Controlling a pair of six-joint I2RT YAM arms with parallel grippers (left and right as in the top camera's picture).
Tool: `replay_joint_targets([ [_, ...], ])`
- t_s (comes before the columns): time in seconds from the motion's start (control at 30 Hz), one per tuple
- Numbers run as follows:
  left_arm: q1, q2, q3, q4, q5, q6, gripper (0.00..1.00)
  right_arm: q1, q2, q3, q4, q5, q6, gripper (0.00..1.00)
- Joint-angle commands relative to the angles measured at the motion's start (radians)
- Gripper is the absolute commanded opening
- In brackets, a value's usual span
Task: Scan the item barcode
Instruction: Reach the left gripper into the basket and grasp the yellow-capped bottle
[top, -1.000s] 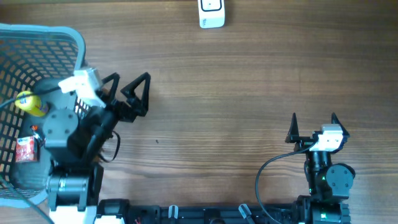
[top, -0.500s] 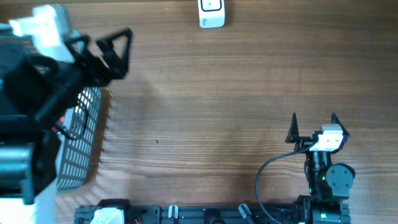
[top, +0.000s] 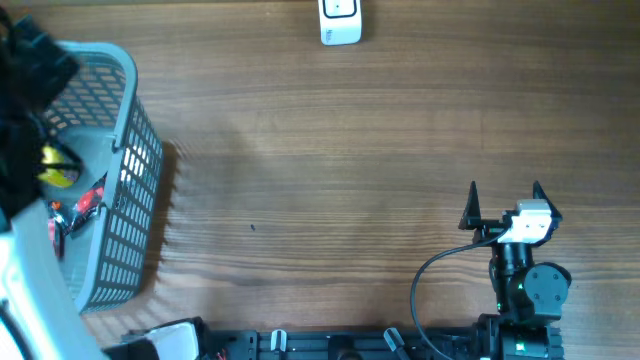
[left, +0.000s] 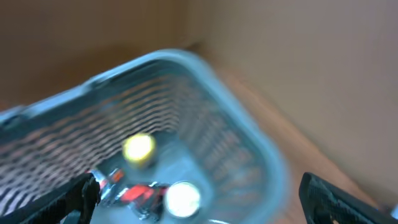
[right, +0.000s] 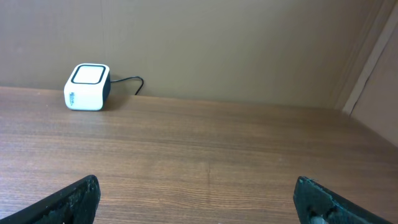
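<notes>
The left pincer (left: 202, 198), wide and empty, hangs over the basket (top: 135, 150) holding a yellow item (top: 57, 168) and red packet (top: 85, 200). The right pincer (top: 504, 195), equally wide, faces the scanner (top: 340, 22) across the worktop (top: 350, 150).

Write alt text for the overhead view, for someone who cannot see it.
A wooden table seen from above: a grey-blue basket at the left edge holds a yellow item and a red packet, with the left arm blurred over it. A white scanner sits at the far edge, and the right gripper rests open near the front right.
</notes>
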Motion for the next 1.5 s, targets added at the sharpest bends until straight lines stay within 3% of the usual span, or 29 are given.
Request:
replay_joint_targets([
  [0.0,0.170,0.074,-0.024,-0.080,-0.003,-0.209,1.00,-0.002,0.002,-0.001,0.002,-0.013,0.015,1.00],
  [0.27,0.321,0.109,-0.277,0.037,0.132,-0.215,1.00,-0.002,0.002,-0.001,0.002,-0.013,0.015,1.00],
  [0.53,0.321,0.109,-0.622,0.354,0.119,-0.214,1.00,-0.002,0.002,-0.001,0.002,-0.013,0.015,1.00],
  [0.83,0.321,0.146,-0.884,0.679,0.079,-0.210,1.00,-0.002,0.002,-0.001,0.002,-0.013,0.015,1.00],
  [0.97,0.323,0.215,-0.913,0.768,0.006,-0.209,1.00,-0.002,0.002,-0.001,0.002,-0.013,0.015,1.00],
  [1.37,0.359,0.433,-0.913,0.954,0.005,-0.210,1.00,-0.002,0.002,-0.001,0.002,-0.013,0.015,1.00],
  [1.47,0.378,0.455,-0.913,0.970,0.002,-0.210,0.95,-0.002,0.002,-0.001,0.002,-0.013,0.015,1.00],
])
